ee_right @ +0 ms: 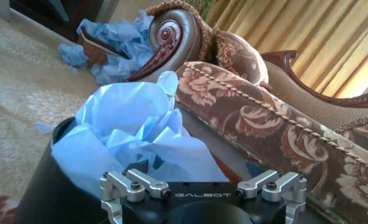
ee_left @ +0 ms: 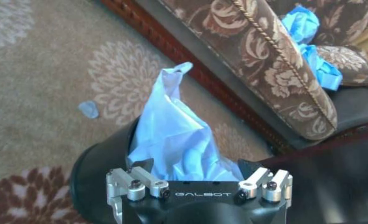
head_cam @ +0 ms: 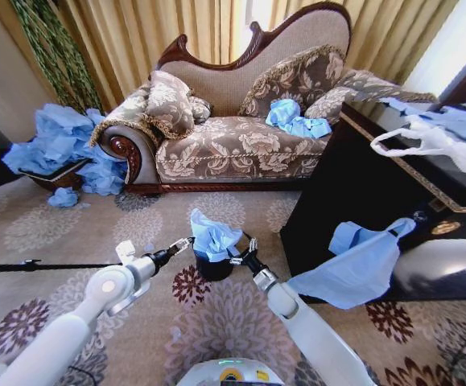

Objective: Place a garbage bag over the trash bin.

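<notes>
Garbage bag [head_cam: 213, 235] bunched in trash bin [head_cam: 214, 266] mouth; left gripper [head_cam: 186, 244] at 9 o'clock, right gripper [head_cam: 237, 257] at 3 o'clock, flanking rim, probably to stretch film over it. Jaw state: both open.

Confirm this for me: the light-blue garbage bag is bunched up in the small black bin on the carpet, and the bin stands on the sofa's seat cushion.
Not quite. The garbage bag is bunched up in the trash bin, but the head view shows the bin standing on the carpet in front of the sofa, between the left hand and right hand.
</notes>
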